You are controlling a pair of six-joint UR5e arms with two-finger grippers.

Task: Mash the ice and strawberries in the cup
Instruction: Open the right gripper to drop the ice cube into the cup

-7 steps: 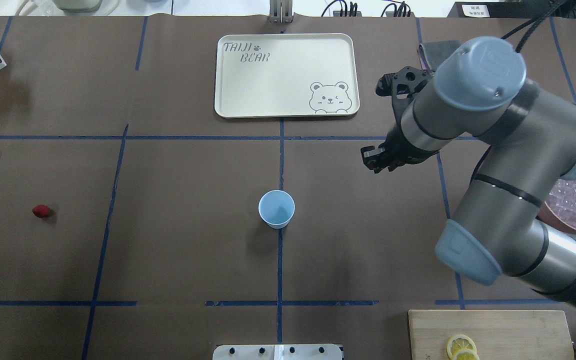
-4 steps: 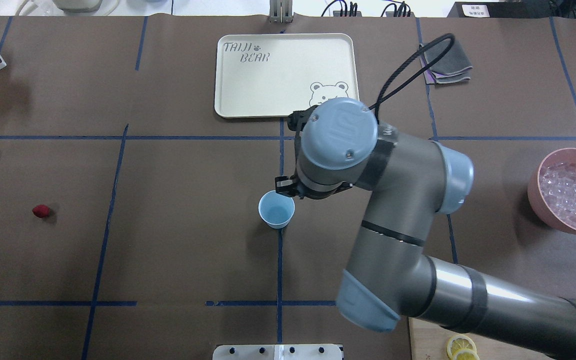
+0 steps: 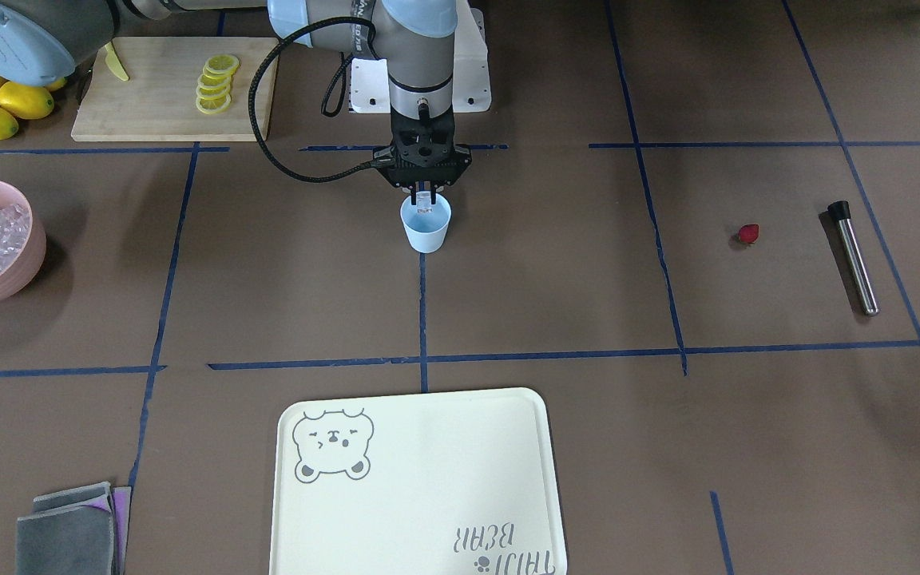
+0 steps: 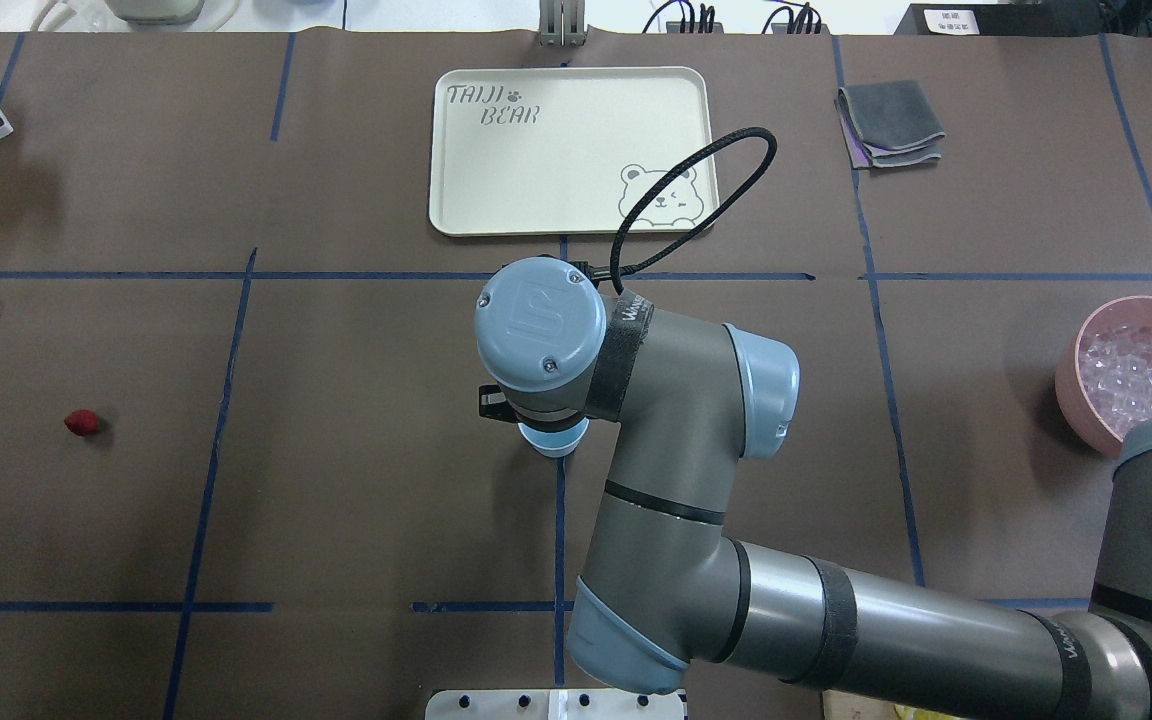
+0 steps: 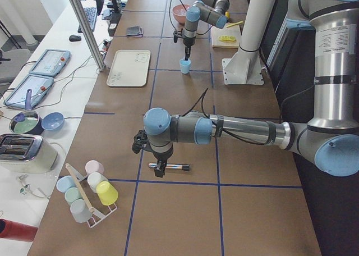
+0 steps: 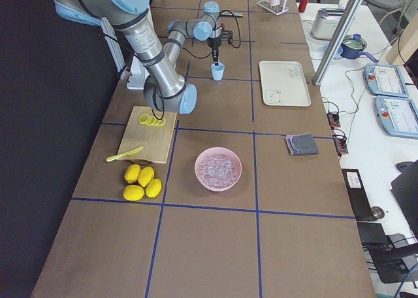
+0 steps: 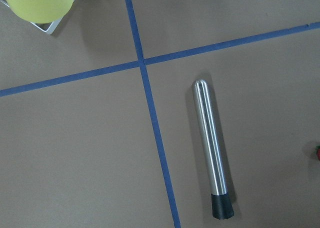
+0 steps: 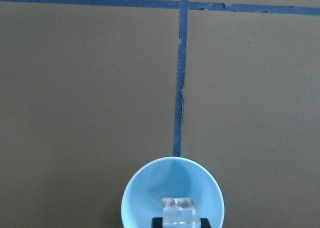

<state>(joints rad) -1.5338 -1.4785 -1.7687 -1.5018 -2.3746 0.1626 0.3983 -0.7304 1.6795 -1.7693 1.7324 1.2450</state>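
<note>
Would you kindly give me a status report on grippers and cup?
Right gripper shut on ice, over cup. Left gripper above steel bar, state unclear. Strawberry on table, far from cup.

The paper [image 3: 588, 263] was matt and brown, faintly creased, with strips of smooth blue tape [image 3: 556, 354] stuck flat on it. The cup [image 8: 172, 185] was smooth pale plastic with a soft sheen, the ice [image 8: 178, 210] clear and glassy, and the rod [image 7: 210, 148] shiny polished metal ending in a dull black rubbery tip. The board [image 3: 156, 104] was bare pale wood, the tray [image 3: 428, 479] matt cream plastic, the cloths [image 3: 69, 531] soft grey fabric, and the bowl [image 3: 25, 263] smooth pink plastic.
</note>
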